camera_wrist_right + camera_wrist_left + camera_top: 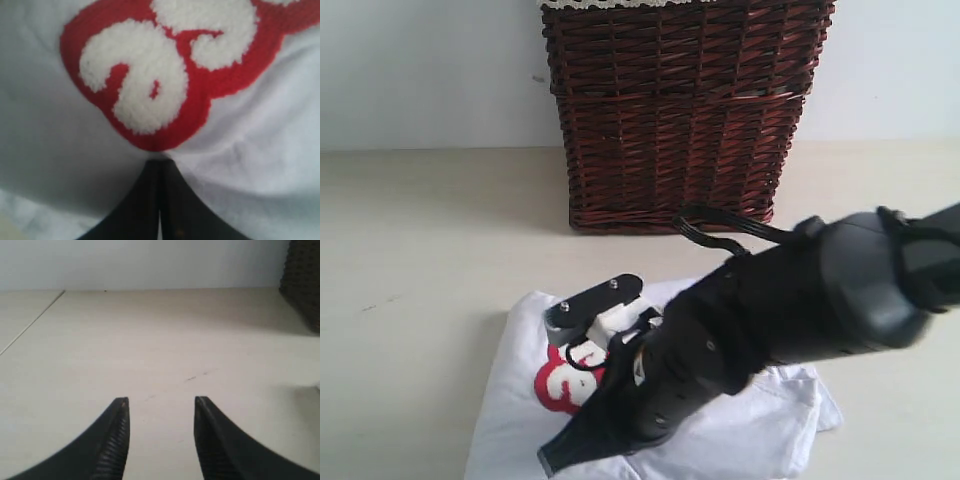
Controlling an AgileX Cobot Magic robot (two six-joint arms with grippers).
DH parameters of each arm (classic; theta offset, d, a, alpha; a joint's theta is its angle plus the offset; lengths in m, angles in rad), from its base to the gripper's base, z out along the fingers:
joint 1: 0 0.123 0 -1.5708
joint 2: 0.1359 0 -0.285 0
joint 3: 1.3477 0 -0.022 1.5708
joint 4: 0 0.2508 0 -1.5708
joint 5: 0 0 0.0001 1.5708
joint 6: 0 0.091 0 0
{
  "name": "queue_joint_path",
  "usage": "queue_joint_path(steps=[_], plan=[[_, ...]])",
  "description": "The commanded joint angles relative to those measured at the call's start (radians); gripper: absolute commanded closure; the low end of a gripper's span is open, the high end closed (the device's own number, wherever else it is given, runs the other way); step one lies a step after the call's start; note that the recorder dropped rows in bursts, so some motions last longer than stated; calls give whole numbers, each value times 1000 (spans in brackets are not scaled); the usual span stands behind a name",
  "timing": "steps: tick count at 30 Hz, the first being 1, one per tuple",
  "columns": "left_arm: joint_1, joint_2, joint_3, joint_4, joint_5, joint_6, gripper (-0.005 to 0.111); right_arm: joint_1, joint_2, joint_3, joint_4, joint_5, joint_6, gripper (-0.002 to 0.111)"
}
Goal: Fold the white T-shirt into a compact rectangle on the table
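Observation:
The white T-shirt [740, 430] lies bunched on the table [420, 250] in front of the basket, showing its fuzzy white letters outlined in red [558, 385]. My right arm reaches across it from the right. The right gripper [552, 462] is low at the shirt's near left part. In the right wrist view the right gripper [160, 162] is shut, its tips meeting on the T-shirt [50, 125] just below the red letters [145, 85], with cloth puckering toward them. My left gripper [161, 400] is open over bare table [150, 340], holding nothing; the exterior view does not show it.
A tall dark brown wicker basket [680, 110] stands at the back of the table, just behind the shirt; its edge shows as a dark wicker basket [302, 280] in the left wrist view. A black cable [720, 225] loops off the right arm near the basket's base.

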Motion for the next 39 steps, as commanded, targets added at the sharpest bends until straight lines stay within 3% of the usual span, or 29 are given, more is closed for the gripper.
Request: queue_joint_path(steps=[1,5,11,20,28,39], plan=[[2,-6,-1,-5,-9,0,65,-56,111,-125,-37,85,-13,108],[2,-6,-1,-5,-9,0,65,-121,186,-215,-55,205,-13,108],[2,-6,-1,-5,-9,0,65,-170,189,-248,-141,243,-10,108],[2,-6,-1,-5,-9,0,65,-179,111,-277,-134,274,-84,108],[2,-6,-1,-5,-9,0,65,-174,-219,-245,-100,259,-83,108],[2,-6,-1,-5,-9,0,65,-174,-877,35,-145,43,-39,108]])
